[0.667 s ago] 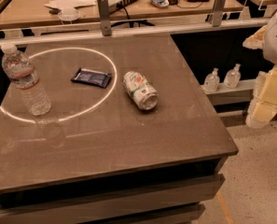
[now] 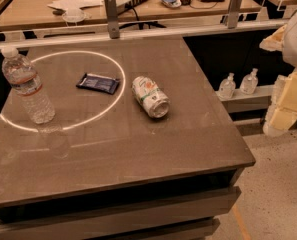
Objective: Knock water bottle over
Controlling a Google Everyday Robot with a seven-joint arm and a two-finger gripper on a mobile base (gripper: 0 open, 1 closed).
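Observation:
The water bottle [image 2: 27, 85] stands upright at the left edge of the dark table [image 2: 138, 144]. It is clear ribbed plastic with a white cap and a pale label band with a red stripe. My gripper [image 2: 284, 101] shows as cream and white parts at the right edge of the view, beyond the table's right side and far from the bottle. It touches nothing on the table.
A dented white-and-green can [image 2: 150, 96] lies on its side mid-table. A dark flat packet [image 2: 98, 83] lies between the can and the bottle. Two small pump-top bottles [image 2: 238, 84] stand on a low shelf to the right. A cluttered wooden desk [image 2: 128, 4] is behind.

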